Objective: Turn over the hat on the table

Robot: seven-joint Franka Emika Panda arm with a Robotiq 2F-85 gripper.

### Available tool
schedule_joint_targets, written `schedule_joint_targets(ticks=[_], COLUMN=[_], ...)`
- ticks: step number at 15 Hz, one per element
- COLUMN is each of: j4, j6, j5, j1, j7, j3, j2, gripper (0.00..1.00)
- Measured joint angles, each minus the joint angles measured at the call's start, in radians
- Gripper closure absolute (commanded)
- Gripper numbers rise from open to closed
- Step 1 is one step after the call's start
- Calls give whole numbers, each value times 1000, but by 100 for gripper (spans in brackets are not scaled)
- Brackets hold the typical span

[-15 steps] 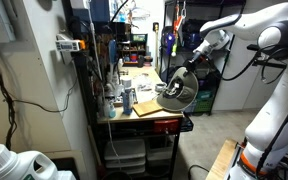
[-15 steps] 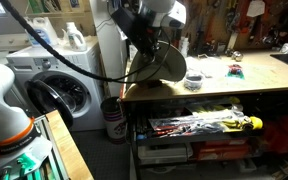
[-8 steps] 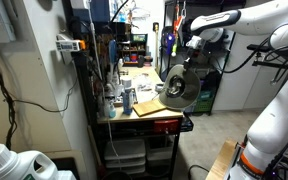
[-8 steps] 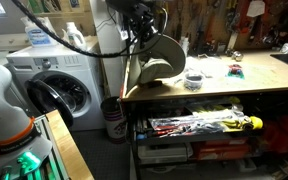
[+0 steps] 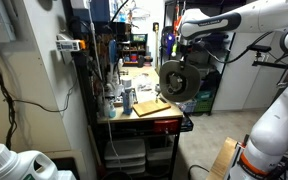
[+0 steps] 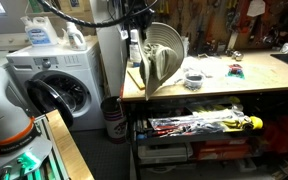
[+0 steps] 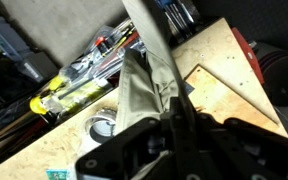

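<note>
The hat (image 5: 177, 80) hangs upright from my gripper (image 5: 184, 52), lifted above the table (image 5: 149, 112); its dark face shows here. In an exterior view the hat (image 6: 162, 58) shows its pale straw face, its lower edge near the wooden tabletop (image 6: 234, 85). In the wrist view the pale folded hat (image 7: 144, 85) is pinched between my dark fingers (image 7: 179, 120), above the plywood top (image 7: 229, 65). My gripper (image 7: 169, 115) is shut on the hat's brim.
Bottles and small items (image 5: 119, 95) crowd the far side of the table. A small round tin (image 6: 193, 80) and a green item (image 6: 236, 71) lie on the top. A washing machine (image 6: 54, 85) stands beside the bench. Tools fill the shelf below (image 6: 204, 125).
My gripper has risen and moved back over the table, lifting the hat from tilted near the edge to hanging upright, higher above the top.
</note>
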Motion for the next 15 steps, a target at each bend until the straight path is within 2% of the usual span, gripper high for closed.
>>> schedule_joint_targets(ticks=[5,7,15], j4=[-18,-33,-59], j6=[115,166,224], j5=[-239,-304,-331], j1=[32,42,60], j7=[11,12,11], j3=[37,47,49], j2=[-23,-28,-35], gripper=[99,96,99])
